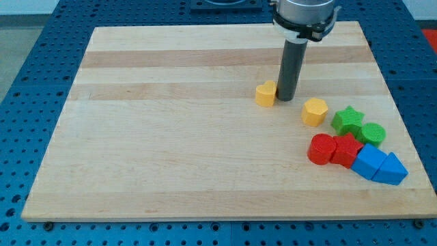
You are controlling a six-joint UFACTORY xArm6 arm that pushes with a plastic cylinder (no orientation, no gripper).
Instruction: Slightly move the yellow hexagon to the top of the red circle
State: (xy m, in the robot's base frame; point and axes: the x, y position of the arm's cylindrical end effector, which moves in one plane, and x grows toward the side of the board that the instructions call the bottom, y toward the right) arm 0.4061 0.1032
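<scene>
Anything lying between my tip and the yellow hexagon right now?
No. In the camera view, only bare board separates my tip from the yellow hexagon; the other yellow block sits on the tip's opposite side.

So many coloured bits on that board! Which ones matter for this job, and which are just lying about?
Part of the job:
- yellow hexagon
- red circle, below it
- my tip, beside the yellow heart

Just lying about:
- yellow heart
- green star
- green round block
- red star
- two blue blocks

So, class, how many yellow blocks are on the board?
2. One yellow block touches my tip on the view's left; the yellow hexagon sits above the red circle. None seem hidden.
</scene>
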